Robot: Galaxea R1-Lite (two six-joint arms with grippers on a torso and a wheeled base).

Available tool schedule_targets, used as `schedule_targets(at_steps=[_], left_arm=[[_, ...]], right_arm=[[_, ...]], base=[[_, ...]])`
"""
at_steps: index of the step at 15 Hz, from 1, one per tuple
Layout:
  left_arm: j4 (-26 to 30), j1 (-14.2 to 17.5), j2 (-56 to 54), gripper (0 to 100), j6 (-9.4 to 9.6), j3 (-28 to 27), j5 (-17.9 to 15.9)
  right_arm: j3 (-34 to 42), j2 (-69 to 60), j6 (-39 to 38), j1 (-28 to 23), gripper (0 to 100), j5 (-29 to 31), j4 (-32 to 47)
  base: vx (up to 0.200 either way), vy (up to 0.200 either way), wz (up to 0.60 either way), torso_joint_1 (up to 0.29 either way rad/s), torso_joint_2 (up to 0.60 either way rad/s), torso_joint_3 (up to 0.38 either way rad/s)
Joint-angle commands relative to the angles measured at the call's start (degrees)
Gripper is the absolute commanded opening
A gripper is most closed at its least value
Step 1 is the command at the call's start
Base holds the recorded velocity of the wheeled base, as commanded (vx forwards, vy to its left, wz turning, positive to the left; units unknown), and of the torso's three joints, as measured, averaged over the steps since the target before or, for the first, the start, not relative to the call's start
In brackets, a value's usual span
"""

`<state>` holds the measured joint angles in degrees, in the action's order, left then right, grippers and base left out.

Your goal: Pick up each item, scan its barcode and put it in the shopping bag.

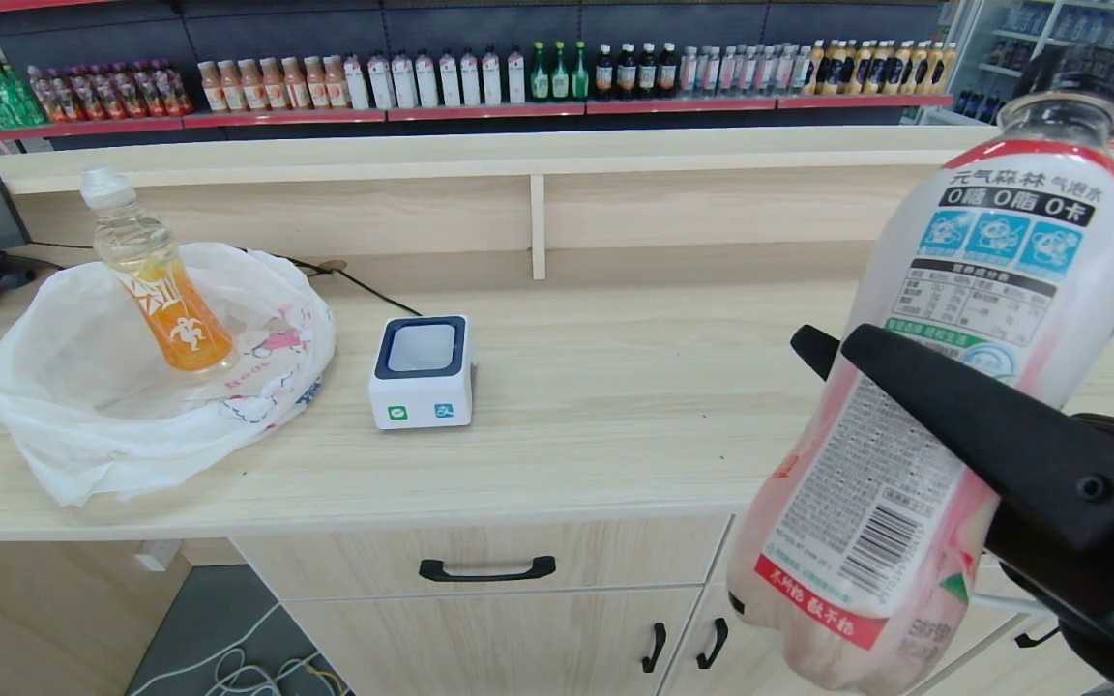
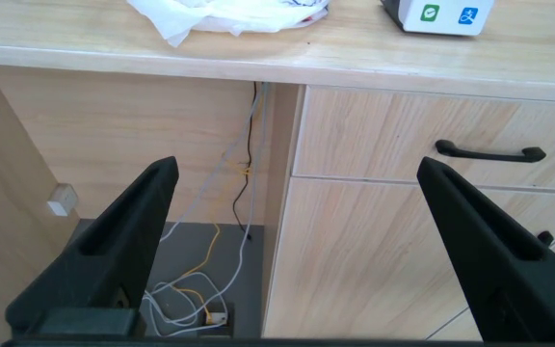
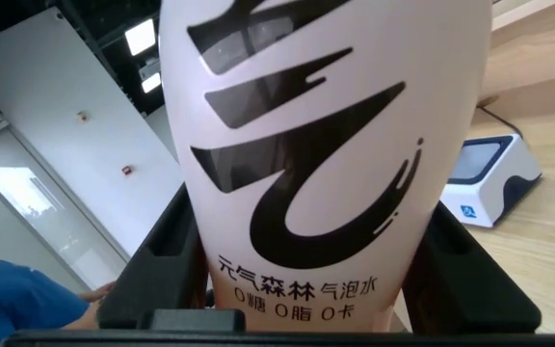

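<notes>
Right gripper (image 1: 833, 350): closed on the mid-body of the pink bottle (image 1: 982, 319), with one black finger across the label and the other behind it; raised at the robot's right.

Pink bottle: held in the air, tilted, with the black cap up and away and the lobed base low; not touching the bench (image 1: 615, 416).

Barcode (image 1: 891, 541): low on the label, just below the gripper finger, uncovered, turned toward the head camera and not toward the scanner.

Handling: judged full of pale liquid, so fairly heavy for one gripper; plastic, stiff enough for a firm squeeze; smooth wrap, probably slippery; not fragile, but liable to slide if swung fast.

Where to hold: judged best at mid-body, above the barcode and near the balance point; better kept off the tapering neck and the base.

Scanner (image 1: 420, 372): small white box with a dark-rimmed window on top, standing on the bench just beside the bag, well to the left of the held bottle.

Shopping bag (image 1: 64, 416): thin white plastic, slumped open on the bench at the robot's left; soft, with no shape of its own.

Orange bottle (image 1: 165, 290): inside the bag, leaning, white cap up.

Left gripper (image 2: 297, 173): spread wide, empty, low in front of the bench, facing the cabinet fronts.

Next move: judged to need the barcode turned to face the scanner window.
</notes>
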<state>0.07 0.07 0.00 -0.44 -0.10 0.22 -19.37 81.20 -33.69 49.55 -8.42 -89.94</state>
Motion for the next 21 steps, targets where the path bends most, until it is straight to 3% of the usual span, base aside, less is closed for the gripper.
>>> schedule_targets(at_steps=[1, 9, 14, 17, 21], left_arm=[[0.01, 0.01, 0.0, 100, -0.09, 0.01, 0.04], [0.01, 0.01, 0.0, 100, -0.18, 0.01, 0.04], [0.01, 0.01, 0.0, 100, -0.35, 0.1, 0.04], [0.01, 0.01, 0.0, 100, -0.35, 0.1, 0.04], [0.01, 0.01, 0.0, 100, -0.18, 0.01, 0.04]], right_arm=[[-0.14, 0.19, 0.03, 0.02, 0, -0.01, -0.06], [-0.05, -0.17, 1.79, 0.72, 0, -0.01, -0.06], [0.47, 0.89, 8.38, 0.46, 0, -2.91, -0.06], [0.12, 3.53, 14.53, -4.73, 0, -2.83, -0.06], [-0.58, 8.62, 29.74, -18.62, 0, -2.39, -0.06]], base=[[0.0, 0.0, 0.0, 0.0, 0.0, 0.0], [0.0, 0.0, 0.0, 0.0, 0.0, 0.0], [0.0, 0.0, 0.0, 0.0, 0.0, 0.0], [0.0, 0.0, 0.0, 0.0, 0.0, 0.0], [0.0, 0.0, 0.0, 0.0, 0.0, 0.0]])
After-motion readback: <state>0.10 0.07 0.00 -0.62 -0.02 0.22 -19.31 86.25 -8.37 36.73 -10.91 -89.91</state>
